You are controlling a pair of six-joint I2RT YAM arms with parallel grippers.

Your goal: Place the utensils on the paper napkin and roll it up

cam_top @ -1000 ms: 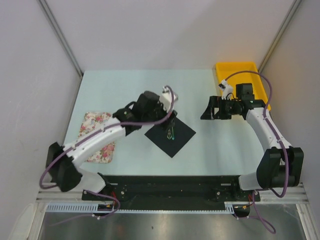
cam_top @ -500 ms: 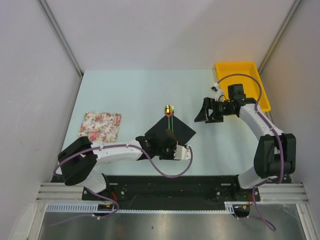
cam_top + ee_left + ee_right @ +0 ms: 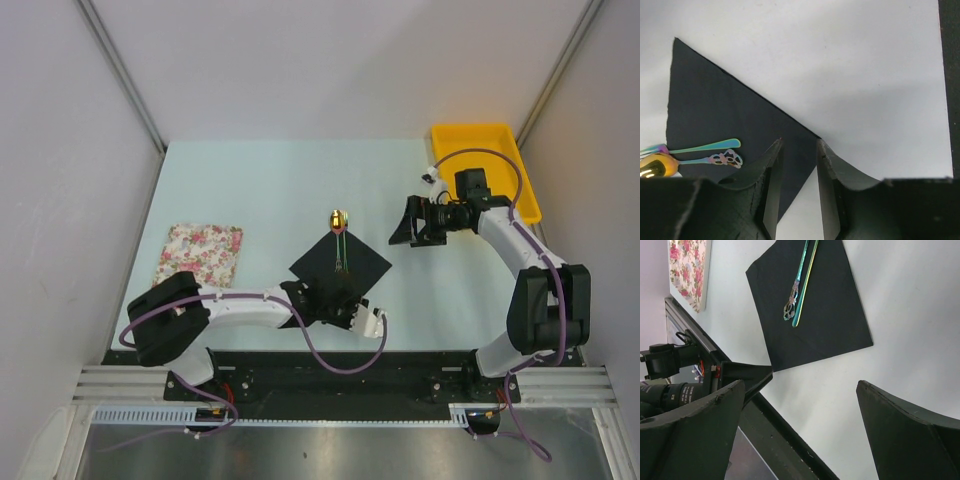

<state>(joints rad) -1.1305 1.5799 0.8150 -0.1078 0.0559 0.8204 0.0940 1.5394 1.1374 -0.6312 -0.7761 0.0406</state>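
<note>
Your left gripper (image 3: 799, 142) is hovering, narrowly parted, over a corner of the paper napkin (image 3: 715, 110); utensils (image 3: 705, 147) are lying on it; your right gripper (image 3: 800, 390) is gaping, well apart from it.

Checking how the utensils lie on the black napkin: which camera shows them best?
Top external: only it shows the utensils end to end, handles on the paper napkin, gold ends past its far corner. Right wrist shows the handles larger, heads cut off; left wrist catches the handles and just part of the heads at its edge.

Bright even light, soft shadows, sharp focus.
</note>
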